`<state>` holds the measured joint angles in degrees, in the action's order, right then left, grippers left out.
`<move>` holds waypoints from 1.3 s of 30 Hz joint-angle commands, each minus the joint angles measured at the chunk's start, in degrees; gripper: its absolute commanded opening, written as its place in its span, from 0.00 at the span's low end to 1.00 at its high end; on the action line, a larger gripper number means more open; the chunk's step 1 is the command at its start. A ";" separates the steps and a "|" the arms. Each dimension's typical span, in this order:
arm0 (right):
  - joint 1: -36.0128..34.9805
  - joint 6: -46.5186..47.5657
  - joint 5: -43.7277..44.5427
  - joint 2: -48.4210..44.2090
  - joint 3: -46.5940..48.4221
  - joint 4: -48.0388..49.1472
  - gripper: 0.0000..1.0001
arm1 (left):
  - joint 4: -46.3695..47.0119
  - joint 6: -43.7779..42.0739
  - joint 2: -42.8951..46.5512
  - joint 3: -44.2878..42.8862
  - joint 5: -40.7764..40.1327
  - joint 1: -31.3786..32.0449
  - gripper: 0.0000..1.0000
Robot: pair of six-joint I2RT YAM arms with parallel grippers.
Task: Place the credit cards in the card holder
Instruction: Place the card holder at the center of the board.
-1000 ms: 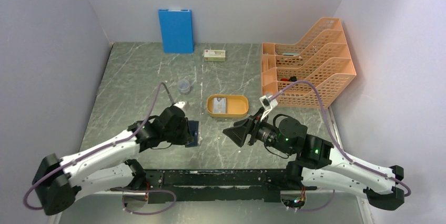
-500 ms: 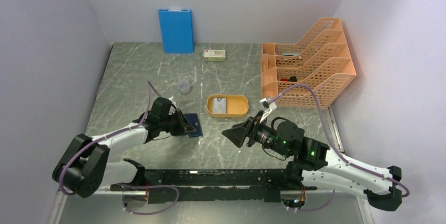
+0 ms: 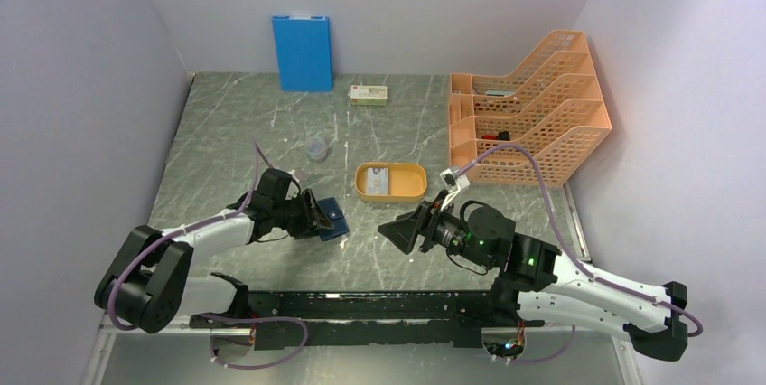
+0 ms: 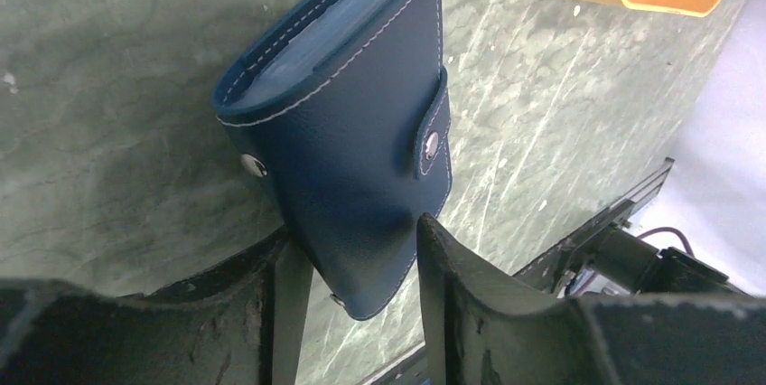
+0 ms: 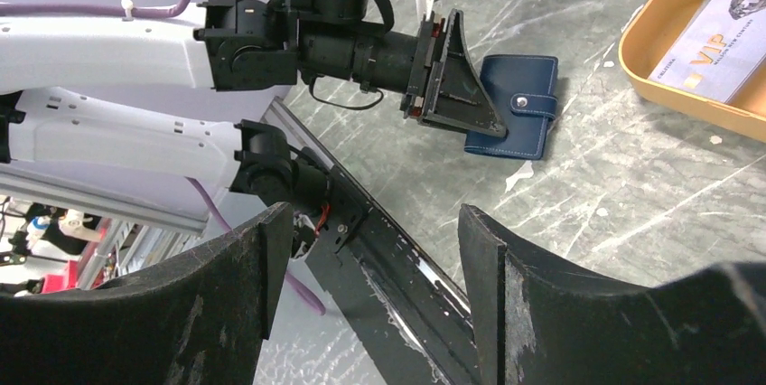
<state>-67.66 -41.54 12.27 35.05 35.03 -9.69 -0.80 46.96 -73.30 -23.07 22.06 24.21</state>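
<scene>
The dark navy card holder [image 3: 337, 220] is snapped closed and rests on the table left of centre; it also shows in the left wrist view [image 4: 352, 123] and the right wrist view [image 5: 519, 105]. My left gripper [image 3: 318, 216] reaches in low from the left, its jaws parted around the holder's near corner [image 4: 361, 263]. A pale credit card [image 3: 379, 179] printed "VIP" lies in the orange tray [image 3: 414, 188], also seen in the right wrist view [image 5: 723, 37]. My right gripper [image 3: 397, 231] is open and empty [image 5: 375, 249], right of the holder.
A blue board [image 3: 302, 52] leans on the back wall. A white box with a red label [image 3: 368, 94] and a small clear cup [image 3: 315, 148] stand behind. An orange file rack [image 3: 528, 118] fills the right. A black rail [image 3: 379, 304] runs along the near edge.
My left arm has dropped low and now reaches sideways to the card holder, which has shifted and turned slightly. My right gripper has dipped a little.
</scene>
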 commanded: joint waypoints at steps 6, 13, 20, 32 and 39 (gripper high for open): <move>0.10 0.34 0.69 -0.72 0.95 0.82 0.71 | -9.64 -4.56 2.65 -3.47 -7.61 -0.65 0.53; 0.09 0.48 0.73 -0.62 1.10 0.42 0.70 | -16.26 -7.15 5.22 -6.30 -14.54 -0.74 0.53; 0.15 1.29 0.60 -0.33 1.69 0.07 0.70 | -17.71 -9.95 14.15 -10.15 -14.55 -0.12 0.52; 0.12 0.65 -0.61 3.41 2.84 0.74 0.69 | -9.04 -9.53 4.00 -8.47 -13.40 3.65 0.30; 0.07 0.24 0.19 2.66 2.44 -0.12 0.69 | -7.40 -9.79 0.50 -5.87 -14.75 3.60 0.28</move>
<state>-67.66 -41.12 11.40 38.59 36.03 -9.56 -11.20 38.11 -71.37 -30.70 8.73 27.49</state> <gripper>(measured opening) 0.694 0.286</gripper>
